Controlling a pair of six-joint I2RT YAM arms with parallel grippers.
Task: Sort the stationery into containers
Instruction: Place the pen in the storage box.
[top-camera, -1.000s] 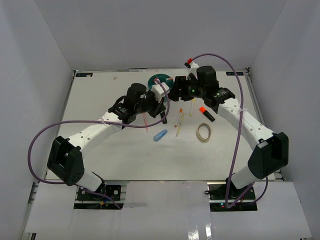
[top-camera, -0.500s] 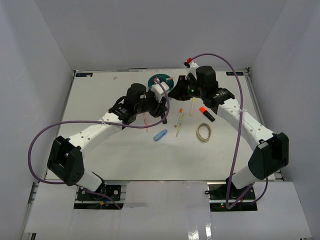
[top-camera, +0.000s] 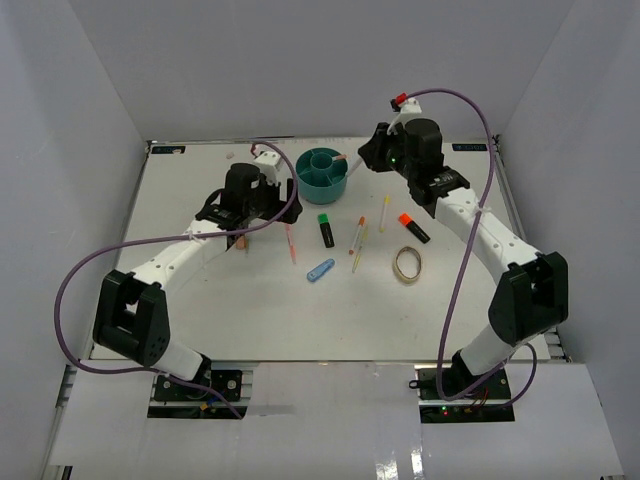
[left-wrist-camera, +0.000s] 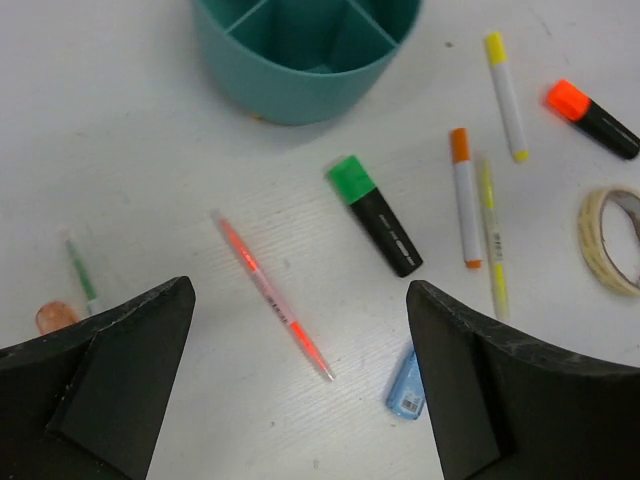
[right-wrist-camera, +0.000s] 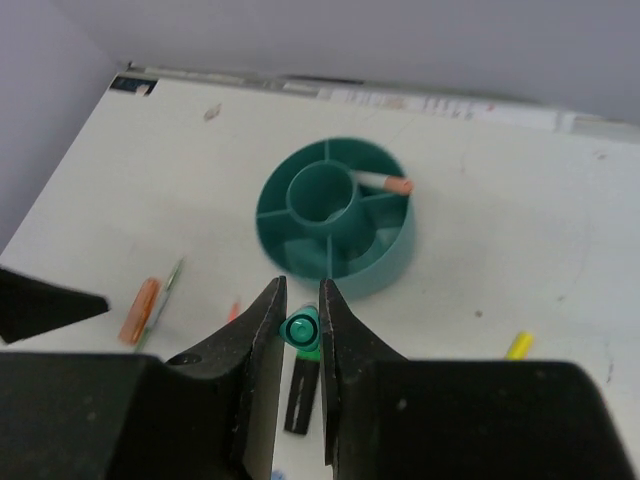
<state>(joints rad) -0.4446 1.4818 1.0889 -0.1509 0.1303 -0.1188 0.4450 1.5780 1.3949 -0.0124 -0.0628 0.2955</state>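
While your right claw (right-wrist-camera: 301, 304) pinches a green pen (right-wrist-camera: 301, 328) tight, the teal pot (right-wrist-camera: 335, 225) sits at the far side of the table (top-camera: 200, 300).
You can see one pink-tipped pen (right-wrist-camera: 380, 182) leaning in an outer slot of the pot. The green pen hangs in the air on the near side of the pot, with its end facing the wrist camera. Your left claw (left-wrist-camera: 300, 330) is spread wide with nothing in it, over a pink pen (left-wrist-camera: 272, 297). Near that pen lie a green-capped marker (left-wrist-camera: 375, 215), an orange-capped pen (left-wrist-camera: 465, 200), two yellow pens (left-wrist-camera: 505, 95) (left-wrist-camera: 492, 240), an orange-capped marker (left-wrist-camera: 592, 118), a tape ring (left-wrist-camera: 610, 240) and a blue clip (left-wrist-camera: 405, 385). On the other side of the pink pen, a thin green stick (left-wrist-camera: 80, 275) and a salmon eraser (left-wrist-camera: 55, 317) lie close together.
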